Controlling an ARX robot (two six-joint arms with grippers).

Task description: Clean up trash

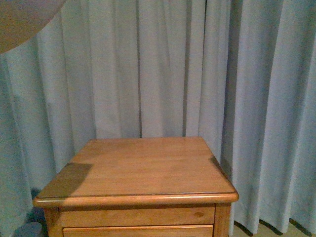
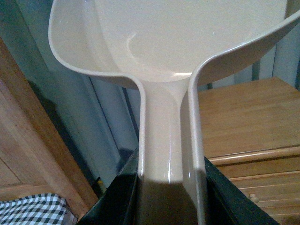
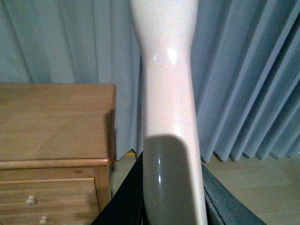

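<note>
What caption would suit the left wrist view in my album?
Left end effector gripping a pale dustpan by its handle, wooden nightstand and curtain behind.

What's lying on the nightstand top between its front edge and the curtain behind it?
Nothing. The front view shows the nightstand top as bare wood right back to the curtain.

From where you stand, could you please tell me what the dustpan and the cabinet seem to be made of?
The dustpan is probably moulded plastic, smooth and glossy: bright highlights run along its pale pan and handle. The cabinet looks like wood, solid or veneered, under clear satin varnish: grain lines and a soft sheen show on top.
</note>
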